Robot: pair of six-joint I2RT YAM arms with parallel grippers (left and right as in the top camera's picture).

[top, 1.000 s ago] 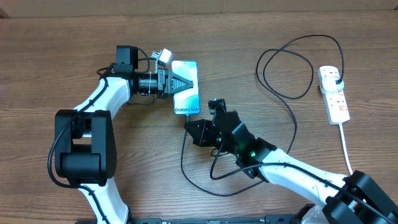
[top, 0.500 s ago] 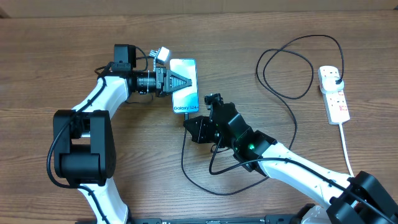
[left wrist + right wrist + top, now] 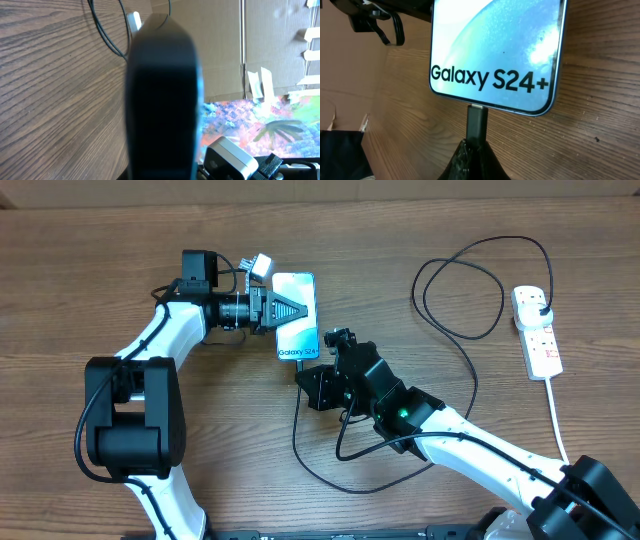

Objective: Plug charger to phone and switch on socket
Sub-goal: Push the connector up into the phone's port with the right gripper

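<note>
Pinching charger [image 3: 476, 120] tip at bottom edge of phone [image 3: 495, 45] with right end effector [image 3: 476, 148]; holding phone in the air with left end effector [image 3: 303, 310].

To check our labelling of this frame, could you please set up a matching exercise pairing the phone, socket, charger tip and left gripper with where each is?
Things:
1 phone
2 socket
3 charger tip
4 left gripper

Places:
A far right of the table
B shut, gripping the phone
C at the phone's bottom edge, in the right gripper
D screen up, in the air near the table's middle

Pairs: 1-D; 2-A; 3-C; 4-B
</note>
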